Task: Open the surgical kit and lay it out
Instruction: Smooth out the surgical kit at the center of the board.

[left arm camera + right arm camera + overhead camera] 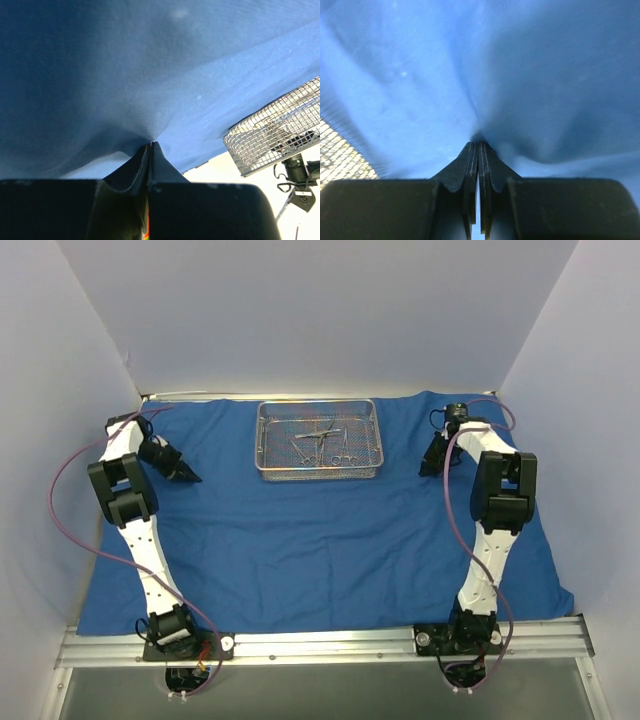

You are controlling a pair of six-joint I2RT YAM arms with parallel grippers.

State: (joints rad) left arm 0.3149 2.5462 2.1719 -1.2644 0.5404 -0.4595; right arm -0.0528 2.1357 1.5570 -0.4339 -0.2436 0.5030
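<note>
- The cloth wrap (320, 550) is spread open and almost flat, from the rail (320, 645) at the arms' bases back past the tray. It is judged light, soft and limp, so it is best taken by a small pinched fold near an edge and drawn low, since any pull is likely passed on to whatever rests on it
- The wire-mesh tray (319, 473) is set on the far middle of the wrap, between the two pincers and apart from both. It is judged stiff and light, to be gripped at its rim
- The instruments (322, 443) are laid loose inside the tray, crossing one another. They are judged thin, hard and slippery, best caught at a ring handle
- The left pincer (188, 476) is lowered to the wrap left of the tray, the right pincer (428, 468) to its right. Each is closed together on a pucker of cloth
- That pinch is shown only in the wrist views, where creases are drawn into the fingertips. The full layout and the tray's contents are given by the overhead view alone
</note>
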